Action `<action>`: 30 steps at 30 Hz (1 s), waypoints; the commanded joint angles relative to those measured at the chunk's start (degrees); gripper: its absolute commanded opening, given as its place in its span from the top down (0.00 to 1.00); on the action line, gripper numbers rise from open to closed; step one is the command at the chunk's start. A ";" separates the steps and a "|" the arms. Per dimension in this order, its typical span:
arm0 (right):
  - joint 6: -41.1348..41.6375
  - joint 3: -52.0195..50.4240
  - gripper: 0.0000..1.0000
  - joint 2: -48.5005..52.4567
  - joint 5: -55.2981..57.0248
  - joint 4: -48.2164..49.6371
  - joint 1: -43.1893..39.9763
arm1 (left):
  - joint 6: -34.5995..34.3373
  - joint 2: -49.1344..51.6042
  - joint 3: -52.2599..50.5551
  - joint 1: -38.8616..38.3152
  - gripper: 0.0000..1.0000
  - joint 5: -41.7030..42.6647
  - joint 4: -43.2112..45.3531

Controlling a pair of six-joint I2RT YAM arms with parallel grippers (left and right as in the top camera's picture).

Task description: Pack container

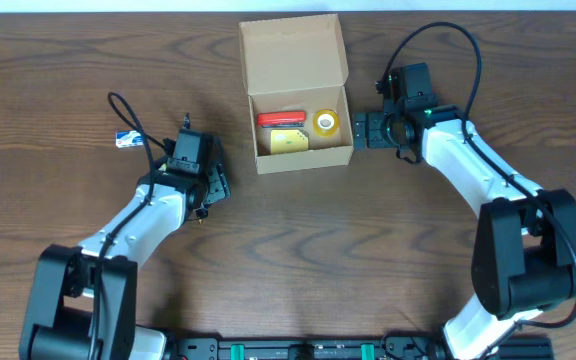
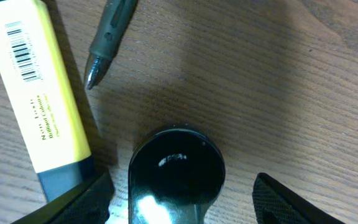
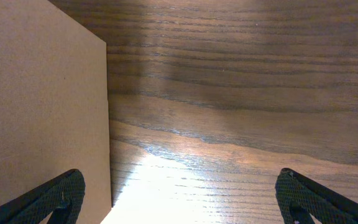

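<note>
The container, a tan cardboard box point(image 1: 304, 159), stands open at the table's back middle with its flap lid point(image 1: 290, 50) tilted back. Inside lie a red item point(image 1: 281, 118), a yellow item point(image 1: 288, 140) and a roll of tape point(image 1: 326, 122). My right gripper point(image 1: 363, 130) is open and empty just right of the box; in the right wrist view point(image 3: 179, 196) the box wall point(image 3: 42, 106) fills the left side. My left gripper point(image 1: 206, 187) is open in the left wrist view point(image 2: 182, 190), straddling a glossy black rounded object point(image 2: 176, 165) with gaps on both sides.
A yellow stick with a barcode and a blue end point(image 2: 36, 93) and a dark pen tip point(image 2: 107, 37) lie on the wood left of the black object. A small blue-and-white item point(image 1: 128, 139) lies at the left of the table.
</note>
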 commanded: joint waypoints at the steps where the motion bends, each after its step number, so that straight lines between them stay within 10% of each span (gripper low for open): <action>1: 0.59 0.04 0.01 0.02 -0.20 -0.04 -0.26 | 1.36 1.49 0.96 0.37 0.27 -0.85 0.28; 30: 0.59 0.04 0.01 0.02 -0.20 -0.04 -0.26 | 1.46 3.50 2.89 0.35 0.74 2.21 0.57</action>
